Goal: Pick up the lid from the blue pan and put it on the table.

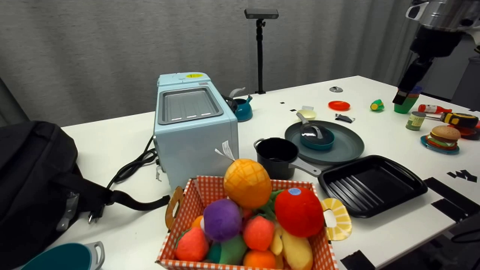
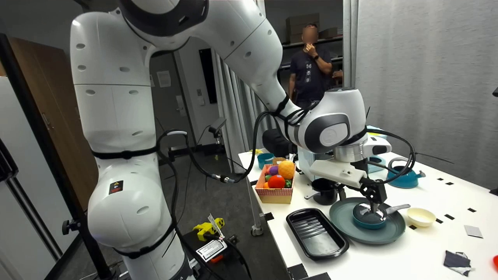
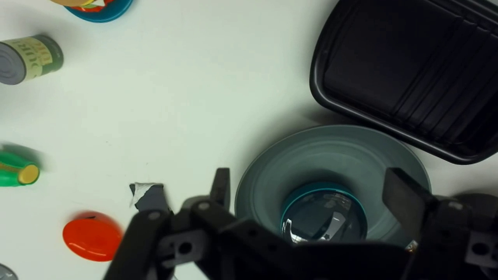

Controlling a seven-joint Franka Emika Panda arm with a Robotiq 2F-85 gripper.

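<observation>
wrist view has the black two-fingered tool (image 3: 311,186) spread wide and holding nothing, while in an exterior view it hangs well apart from the glossy grey round lid (image 1: 310,132) seated on the teal-blue round pan (image 1: 318,145) atop the dark grey round tray (image 1: 347,144).

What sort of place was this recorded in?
Most likely a robotics lab or test room rather than a working kitchen: a robot arm reaches over the table, a camera-like bar sits atop a pole, and the fruit looks like plush toys.
</observation>
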